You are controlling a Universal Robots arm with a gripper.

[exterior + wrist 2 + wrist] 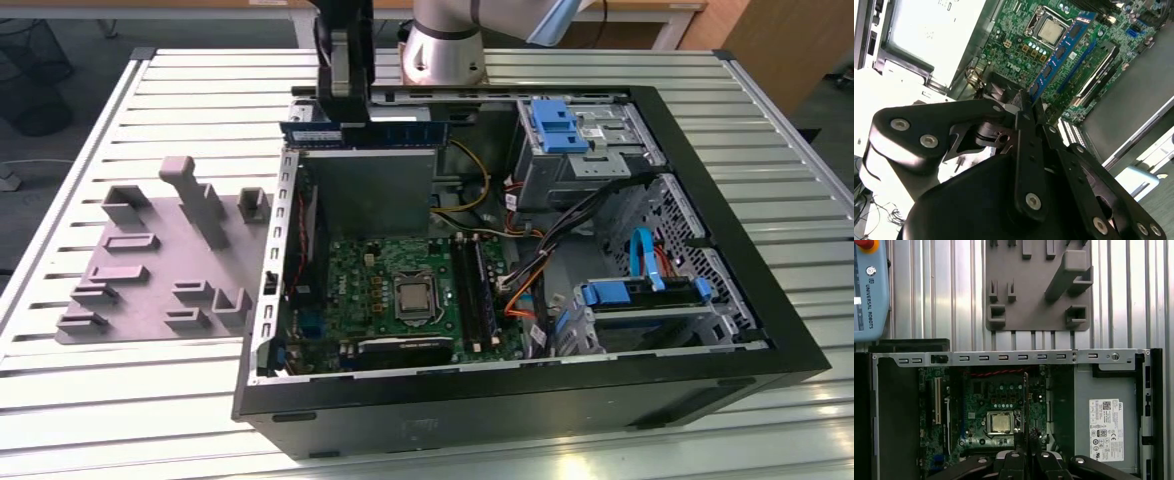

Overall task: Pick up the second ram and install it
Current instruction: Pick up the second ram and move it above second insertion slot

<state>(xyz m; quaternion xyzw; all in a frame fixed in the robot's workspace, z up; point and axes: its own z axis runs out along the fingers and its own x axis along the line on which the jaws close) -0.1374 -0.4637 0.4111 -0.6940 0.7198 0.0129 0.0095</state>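
Observation:
My gripper (pixel 350 120) hangs over the back edge of the open computer case (pixel 747 350), shut on the second ram (pixel 400 133). The ram is a long blue-green stick held level above the case. In the second wrist view the ram (pixel 1061 50) juts out from the closed fingertips (pixel 1026 107), with the green motherboard (pixel 1014 35) behind it. In the first wrist view the ram (pixel 1025 400) shows edge-on as a thin dark line above the gripper (pixel 1025 456). The motherboard (pixel 387 275) lies on the case floor, its black memory slots (pixel 474 290) beside the processor socket (pixel 411 297).
A grey fixture plate (pixel 147 270) with raised holders lies on the slatted table at the exterior view's left. The case holds a grey power supply (pixel 367 190), blue drive brackets (pixel 558 125) and cables (pixel 534 280). A pendant (pixel 869 290) lies beside the case.

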